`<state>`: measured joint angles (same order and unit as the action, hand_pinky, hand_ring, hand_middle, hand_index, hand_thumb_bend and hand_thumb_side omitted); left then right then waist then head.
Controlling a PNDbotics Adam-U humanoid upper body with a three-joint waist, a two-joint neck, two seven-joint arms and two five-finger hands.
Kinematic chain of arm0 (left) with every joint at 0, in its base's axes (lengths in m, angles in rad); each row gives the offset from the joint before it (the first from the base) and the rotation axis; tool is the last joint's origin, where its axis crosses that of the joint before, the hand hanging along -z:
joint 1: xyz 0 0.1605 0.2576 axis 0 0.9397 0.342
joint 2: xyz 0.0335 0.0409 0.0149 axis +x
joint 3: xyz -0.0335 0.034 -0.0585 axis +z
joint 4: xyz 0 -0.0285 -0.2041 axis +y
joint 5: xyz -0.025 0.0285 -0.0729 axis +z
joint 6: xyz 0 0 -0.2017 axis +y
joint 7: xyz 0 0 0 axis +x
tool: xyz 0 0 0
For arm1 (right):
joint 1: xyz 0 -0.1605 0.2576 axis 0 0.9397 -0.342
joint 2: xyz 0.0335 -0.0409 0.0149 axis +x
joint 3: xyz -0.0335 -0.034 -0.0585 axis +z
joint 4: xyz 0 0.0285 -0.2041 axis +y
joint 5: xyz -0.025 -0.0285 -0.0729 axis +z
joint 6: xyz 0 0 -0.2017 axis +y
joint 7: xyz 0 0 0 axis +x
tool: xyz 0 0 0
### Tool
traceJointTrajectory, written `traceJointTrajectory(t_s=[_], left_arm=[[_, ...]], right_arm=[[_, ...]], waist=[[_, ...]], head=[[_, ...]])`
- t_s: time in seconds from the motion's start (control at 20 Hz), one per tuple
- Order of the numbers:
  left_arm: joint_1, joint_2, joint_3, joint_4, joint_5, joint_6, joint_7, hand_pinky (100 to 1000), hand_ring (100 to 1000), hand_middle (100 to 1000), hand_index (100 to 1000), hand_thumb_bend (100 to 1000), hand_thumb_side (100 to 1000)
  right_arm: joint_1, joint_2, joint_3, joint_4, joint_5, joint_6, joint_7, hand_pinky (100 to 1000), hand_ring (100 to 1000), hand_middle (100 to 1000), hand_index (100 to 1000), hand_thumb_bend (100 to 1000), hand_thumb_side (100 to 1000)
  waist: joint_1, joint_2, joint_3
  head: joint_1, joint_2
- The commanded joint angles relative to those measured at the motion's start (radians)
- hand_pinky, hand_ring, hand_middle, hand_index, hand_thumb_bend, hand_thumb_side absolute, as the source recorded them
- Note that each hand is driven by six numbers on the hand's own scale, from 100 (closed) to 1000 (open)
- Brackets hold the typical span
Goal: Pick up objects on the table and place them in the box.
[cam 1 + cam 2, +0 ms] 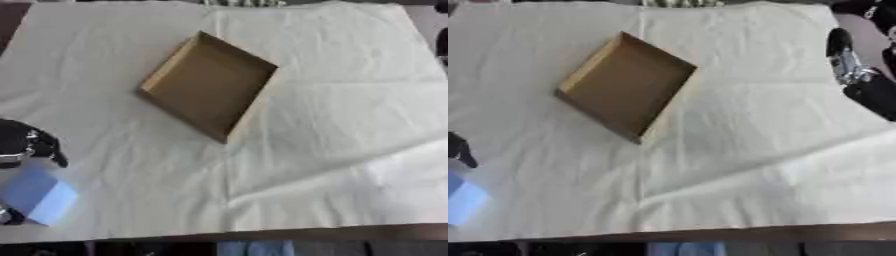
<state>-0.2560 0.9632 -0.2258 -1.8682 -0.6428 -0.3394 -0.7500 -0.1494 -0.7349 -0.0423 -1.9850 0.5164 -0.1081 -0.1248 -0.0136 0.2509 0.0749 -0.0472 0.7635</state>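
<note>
Nearest the camera, at the near left corner of the worktop (pixel 350 150), lies a pale blue object (pixel 39 194), a small box by the look of it, tilted with one corner toward the near edge. The left hand (pixel 26 142) straddles it from far side to near side, dark fingers (pixel 54 152) curled down toward the blue object's upper edge; whether they actually pinch it or only touch it cannot be told, as the contact is hidden.

Farther out, left of centre and toward the far side, the cardboard box (pixel 208 85) lies open-topped and shallow, turned askew like a diamond, and nothing shows inside it. It stands well apart from the blue object, with only wrinkled white cloth (pixel 332 60) between them.

At the far right edge the right hand (pixel 852 65) shows in the right eye view, off the cloth; its fingers cannot be made out as spread or curled.

Judging the risks: a thick piece on soft cloth may slide or drag the fabric instead of lifting, bunching wrinkles toward the box. The box's low, angled wall could also catch the piece on entry, or the light box could be shoved aside.
</note>
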Motion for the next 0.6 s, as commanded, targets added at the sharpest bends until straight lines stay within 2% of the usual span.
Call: traceJointTrajectory(t_s=[0.05,0.25,0.4,0.6], left_arm=[[-0.014,0.017,0.005,-0.007,0.025,-0.010,-0.005,721,704,583,705,547,194],[-0.028,0.019,0.017,-0.030,0.055,0.004,-0.009,691,655,545,666,504,187],[-0.050,0.023,0.036,-0.060,0.077,0.019,-0.006,691,655,548,670,509,175],[-0.120,0.023,0.055,-0.079,0.086,0.037,0.008,694,660,549,672,517,164]], right_arm=[[-0.007,-0.019,-0.011,-0.015,-0.006,0.000,-0.005,807,848,878,841,100,1000],[-0.008,-0.021,-0.011,-0.015,-0.006,0.001,-0.006,807,848,878,841,100,1000],[-0.008,-0.024,-0.012,-0.015,-0.005,0.002,-0.007,807,848,877,841,100,1000],[-0.011,-0.029,-0.010,-0.015,-0.005,0.001,-0.006,807,848,877,841,100,1000]], waist=[[0.003,-0.012,-0.001],[0.005,-0.013,0.000],[0.008,-0.014,0.001],[0.013,-0.016,0.002]], head=[[-0.002,0.007],[-0.004,0.007],[-0.011,0.007],[-0.017,0.007]])
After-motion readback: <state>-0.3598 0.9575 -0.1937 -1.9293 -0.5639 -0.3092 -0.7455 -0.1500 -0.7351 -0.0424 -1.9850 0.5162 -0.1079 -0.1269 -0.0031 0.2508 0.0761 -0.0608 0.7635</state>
